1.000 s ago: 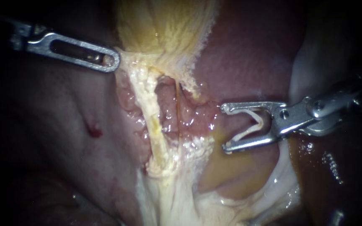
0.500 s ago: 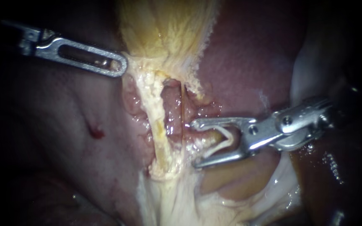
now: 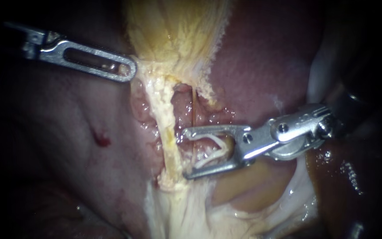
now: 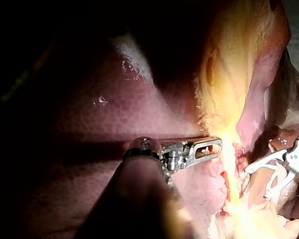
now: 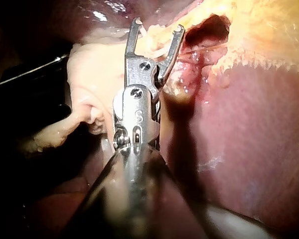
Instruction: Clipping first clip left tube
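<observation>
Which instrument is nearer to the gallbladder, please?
Left: the left instrument meets the gallbladder at its base; the right instrument sits lower, holding a clip beside the pale tube.

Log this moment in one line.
step: clipping left tube | left instrument: jaws shut on gallbladder | right instrument: holding open clip, tips beside left tube, not around it

Surgical setting; wet liver point(image 3: 266, 53), gallbladder point(image 3: 173, 31); left instrument point(image 3: 128, 71), right instrument point(image 3: 185, 154) bearing a clip point(image 3: 213, 150).

We count two instruments, left instrument point(image 3: 128, 71) and right instrument point(image 3: 186, 153), one clip point(image 3: 211, 157), two tubes, left tube point(image 3: 166, 119) and right tube point(image 3: 192, 106), one gallbladder point(image 3: 173, 31), one liver point(image 3: 261, 57).
</observation>
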You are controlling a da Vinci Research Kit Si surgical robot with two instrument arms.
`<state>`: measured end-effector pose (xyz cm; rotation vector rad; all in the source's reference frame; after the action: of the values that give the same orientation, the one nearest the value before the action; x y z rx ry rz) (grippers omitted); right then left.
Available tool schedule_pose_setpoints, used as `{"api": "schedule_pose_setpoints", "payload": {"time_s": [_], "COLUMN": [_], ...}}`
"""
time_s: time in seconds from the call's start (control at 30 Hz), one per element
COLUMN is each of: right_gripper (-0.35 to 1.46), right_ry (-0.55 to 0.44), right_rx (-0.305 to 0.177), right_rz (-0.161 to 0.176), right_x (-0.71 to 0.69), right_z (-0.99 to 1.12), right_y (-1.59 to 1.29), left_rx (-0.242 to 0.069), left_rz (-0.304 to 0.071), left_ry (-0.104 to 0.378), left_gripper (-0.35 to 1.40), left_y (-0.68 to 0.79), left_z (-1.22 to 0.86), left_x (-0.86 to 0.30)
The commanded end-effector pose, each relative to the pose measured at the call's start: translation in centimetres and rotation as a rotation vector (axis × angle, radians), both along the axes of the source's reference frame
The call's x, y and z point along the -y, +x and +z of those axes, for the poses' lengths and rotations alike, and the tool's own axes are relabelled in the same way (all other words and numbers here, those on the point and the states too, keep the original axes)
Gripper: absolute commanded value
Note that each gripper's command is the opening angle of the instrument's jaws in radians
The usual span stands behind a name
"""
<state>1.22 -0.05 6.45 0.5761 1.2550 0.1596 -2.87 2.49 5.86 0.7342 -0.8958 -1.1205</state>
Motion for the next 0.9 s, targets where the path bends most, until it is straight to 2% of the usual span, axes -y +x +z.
{"api": "schedule_pose_setpoints", "payload": {"time_s": [0.03, 0.4, 0.6, 0.9], "right_gripper": [0.5, 0.5, 0.5, 0.5], "right_ry": [0.004, 0.08, 0.103, 0.114], "right_rx": [0.003, 0.032, 0.039, 0.043], "right_rz": [0.002, 0.005, -0.001, 0.002], "right_x": [0.0, 0.06, 0.03, 0.0], "right_z": [0.04, 0.54, 0.82, 0.87], "right_y": [-0.01, 0.05, 0.07, 0.14], "left_rx": [0.0, 0.0, 0.002, 0.002], "left_rz": [0.0, 0.0, 0.002, 0.002], "left_ry": [0.0, 0.0, 0.001, 0.001], "left_gripper": [-0.35, -0.35, -0.35, -0.35], "left_y": [0.0, 0.0, -0.01, -0.01], "left_z": [0.0, 0.0, -0.01, -0.01], "left_x": [0.0, 0.0, 0.01, 0.01]}}
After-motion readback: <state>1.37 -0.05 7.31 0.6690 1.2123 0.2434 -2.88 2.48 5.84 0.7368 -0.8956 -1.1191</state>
